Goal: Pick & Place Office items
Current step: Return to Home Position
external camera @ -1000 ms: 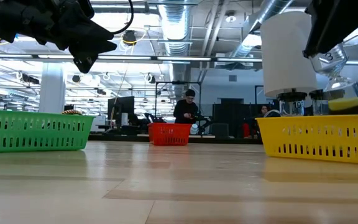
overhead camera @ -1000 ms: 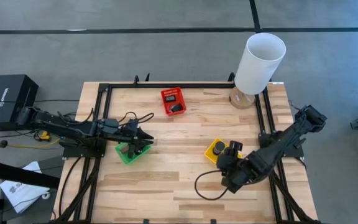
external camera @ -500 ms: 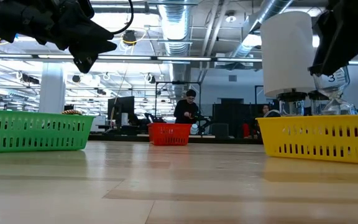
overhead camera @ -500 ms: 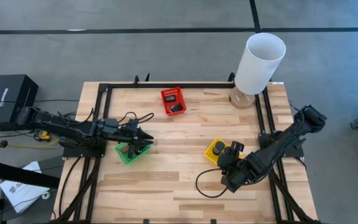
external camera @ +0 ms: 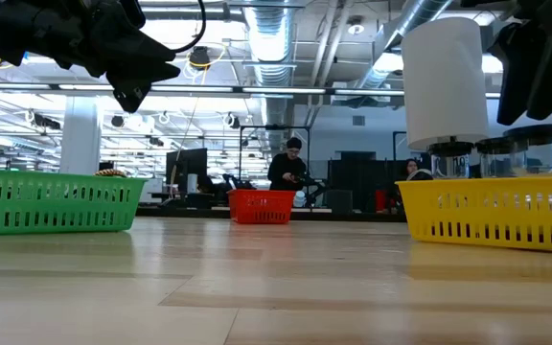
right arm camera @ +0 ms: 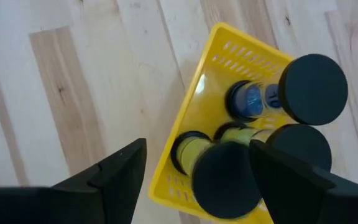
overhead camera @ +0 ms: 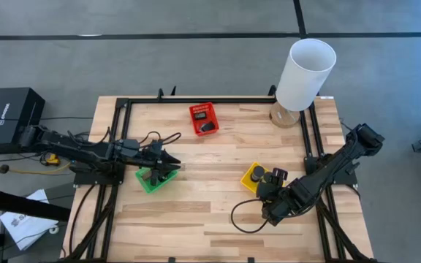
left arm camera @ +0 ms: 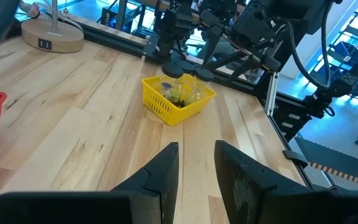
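The yellow basket (right arm camera: 210,81) holds several sand timers with black round end caps. My right gripper (right arm camera: 197,144) hangs open just above it, its fingers on either side of one sand timer (right arm camera: 225,180) that stands in the basket, without touching it. In the low view the right gripper (external camera: 535,96) is clear above the end caps. My left gripper (overhead camera: 172,164) hovers over the green basket (overhead camera: 154,179), its fingers (left arm camera: 166,171) a narrow gap apart with nothing between. A brown piece (external camera: 111,172) shows over the green basket's rim. The red basket (overhead camera: 203,118) holds a black item.
The tall white cylinder lamp (overhead camera: 305,69) stands on its round wooden base at the table's far right corner. Black frame rails run along the table's edges. Bare wood lies between the three baskets and toward the near edge. A person stands far off in the room behind.
The sand timer that hung under my right gripper has gone down into the yellow basket and now stands there among the others. The right gripper has since opened and let go of it. The left arm has kept still.
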